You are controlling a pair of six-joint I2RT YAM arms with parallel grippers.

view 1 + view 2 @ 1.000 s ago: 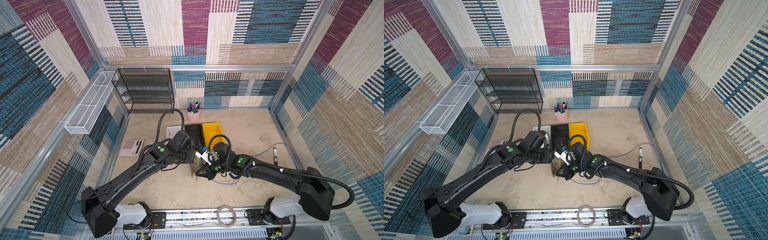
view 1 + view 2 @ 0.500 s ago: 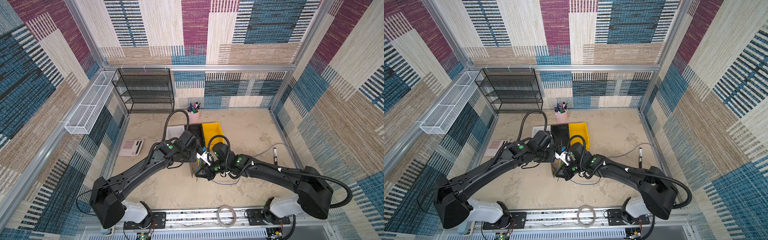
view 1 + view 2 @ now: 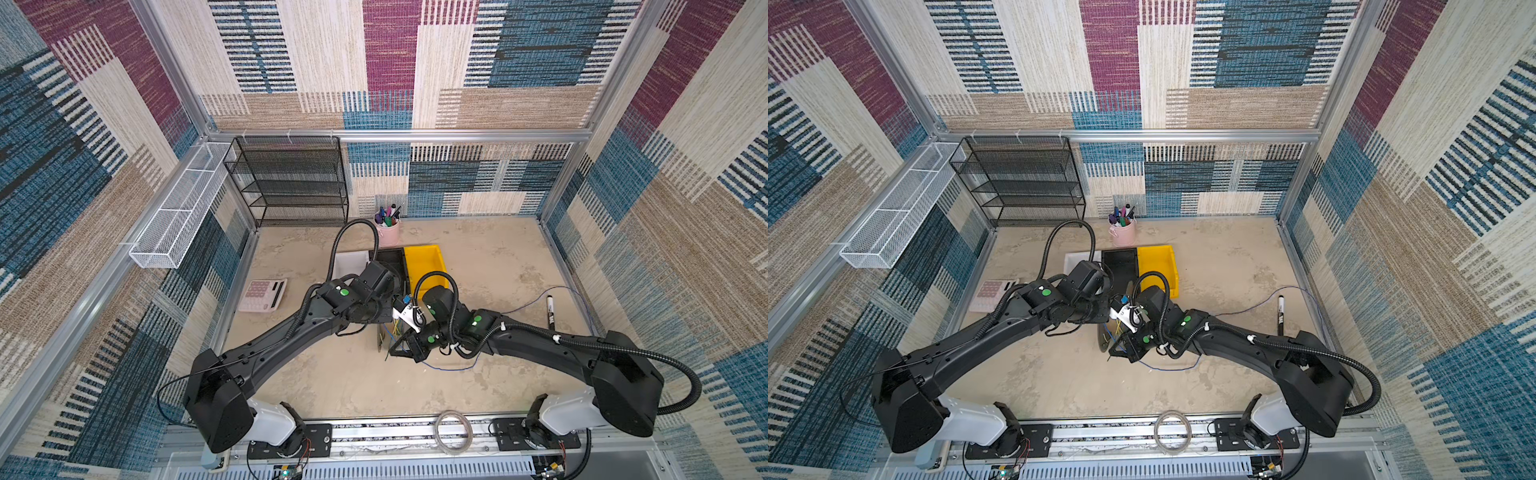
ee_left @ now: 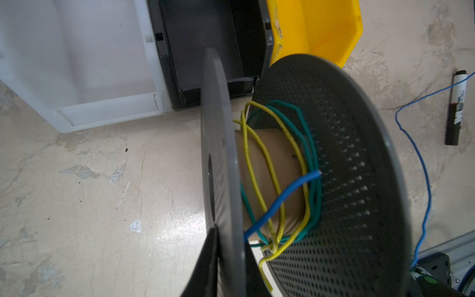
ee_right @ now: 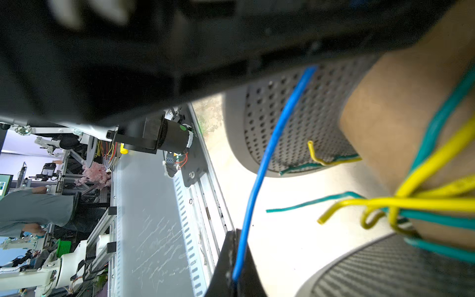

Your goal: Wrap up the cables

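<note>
The left gripper [image 4: 229,240] is clamped on the thin flange of a grey perforated plastic spool [image 4: 347,180], on edge near the middle of the tabletop [image 3: 332,374]. The right gripper [image 5: 237,248] pinches a thin bright blue cable [image 5: 267,154], whose end crosses the spool's brown core over loose yellow and green cables [image 4: 267,159]; the rest trails toward the right edge.

Left arm [image 3: 282,345], right arm [image 3: 540,345]: matte black shells. White base housings [image 3: 270,419]. Green dots [image 3: 344,291] on joints. Black ribbed hoses [image 3: 353,226], white zip ties [image 3: 556,337].
</note>
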